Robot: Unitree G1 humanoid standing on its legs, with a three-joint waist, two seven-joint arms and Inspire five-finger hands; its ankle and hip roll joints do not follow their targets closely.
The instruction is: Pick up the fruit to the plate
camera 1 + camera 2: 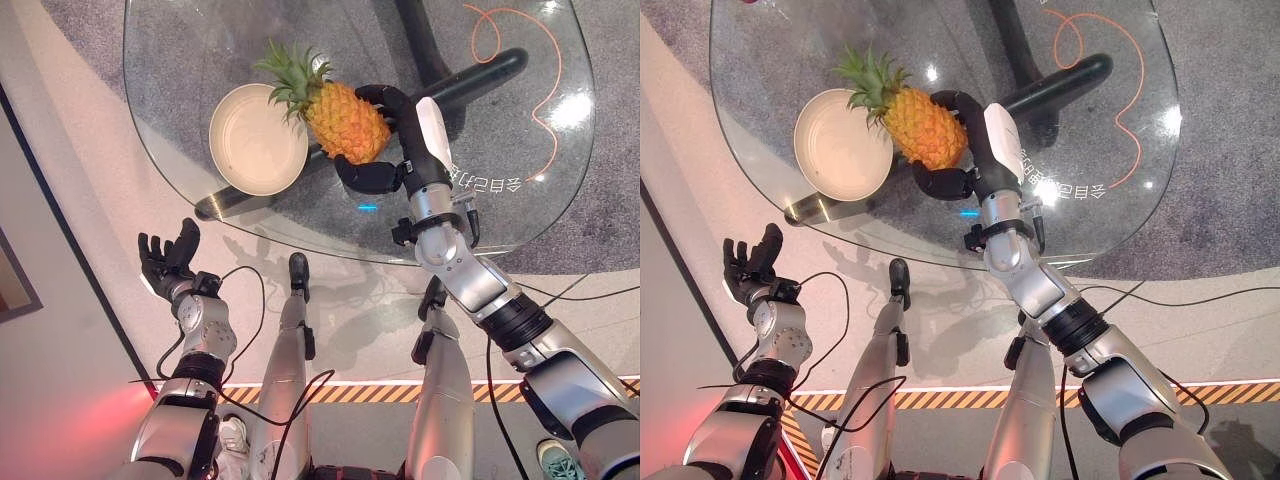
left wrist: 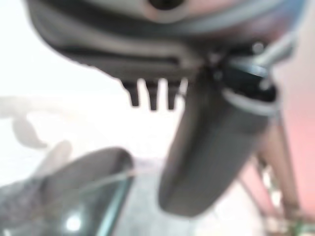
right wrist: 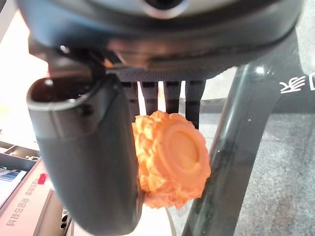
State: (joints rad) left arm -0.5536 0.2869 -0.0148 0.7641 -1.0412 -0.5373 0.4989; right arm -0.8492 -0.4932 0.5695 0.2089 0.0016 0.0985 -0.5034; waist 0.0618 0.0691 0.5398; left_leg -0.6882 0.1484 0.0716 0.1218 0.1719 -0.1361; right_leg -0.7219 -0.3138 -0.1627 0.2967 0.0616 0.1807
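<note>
The right hand (image 1: 385, 135) is grasping the pineapple (image 1: 345, 122) beside the plate (image 1: 257, 139) on the glass table (image 1: 520, 200). The left hand (image 1: 165, 258) is hanging off the table, fingers released.

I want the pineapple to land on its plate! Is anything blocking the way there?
Nothing visible is. The right hand is curled round the orange pineapple, whose green leaves already reach over the round cream plate right beside it on the glass table.
</note>
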